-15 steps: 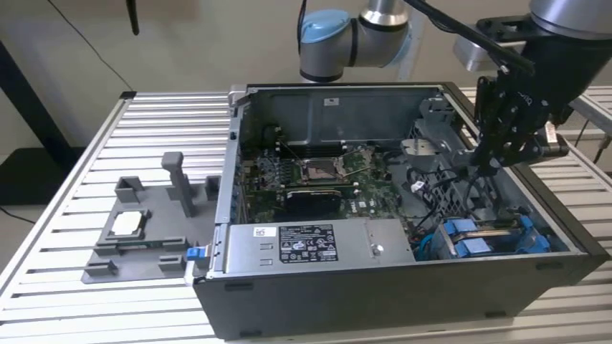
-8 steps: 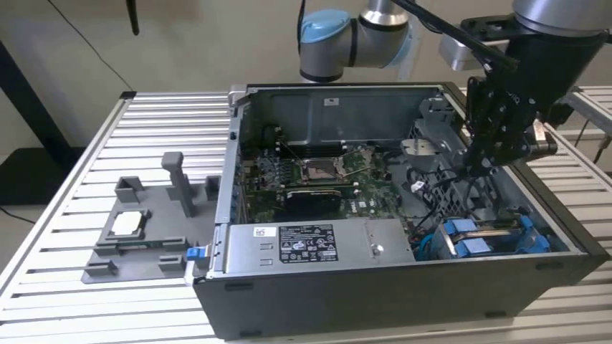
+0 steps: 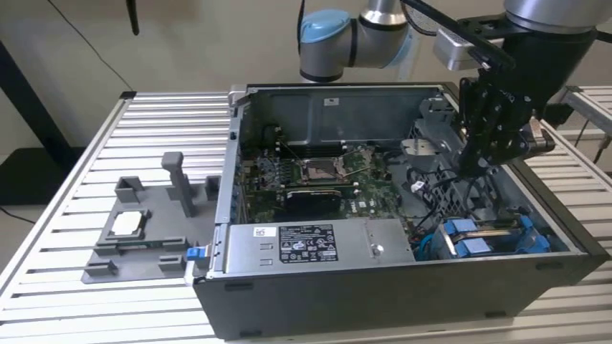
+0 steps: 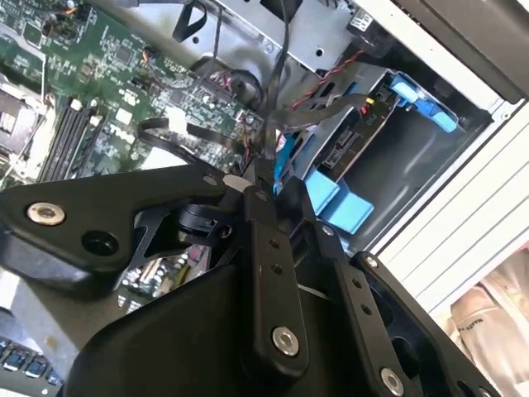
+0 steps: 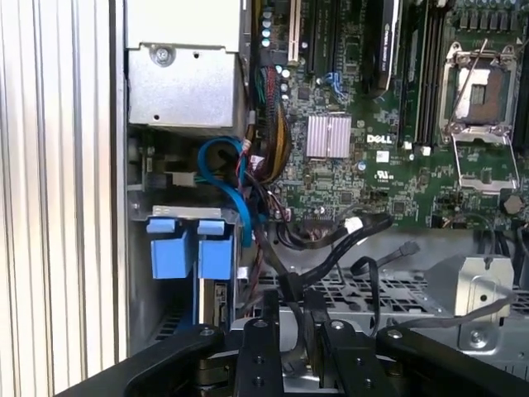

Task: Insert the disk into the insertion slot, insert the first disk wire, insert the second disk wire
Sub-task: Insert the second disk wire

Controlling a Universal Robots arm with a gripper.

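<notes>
- Tabletop of slatted aluminium (image 3: 115, 143) carries the whole job, with the open black computer case (image 3: 383, 301) lying on it.
- Reaching down from above, the grey robot arm with a blue-capped joint (image 3: 330, 36) is just over the case, on the exterior view's right.
- At the case's near corner on that side is the insertion slot, a grey sheet-metal drive bay (image 4: 413, 157).
- Seated in that bay is the disk, a silver-grey drive in a bright blue plastic carrier (image 3: 478, 240). Its two blue tabs stand at the bay's mouth, so I judge the first step done.
- Above the bay and apart from the disk hangs the black gripper (image 3: 469, 172).
- Both wrist views show its fingers (image 5: 269, 347) part open by a thin black disk wire (image 4: 278, 83), which runs off over the green board.
- Wire insertion looks to be the step in hand, though I cannot tell which of the two wires this is.
- Seating it would call for squaring the plug with the connector edge of the disk and pressing straight in, keeping clear of the loose cables nearby.
</notes>
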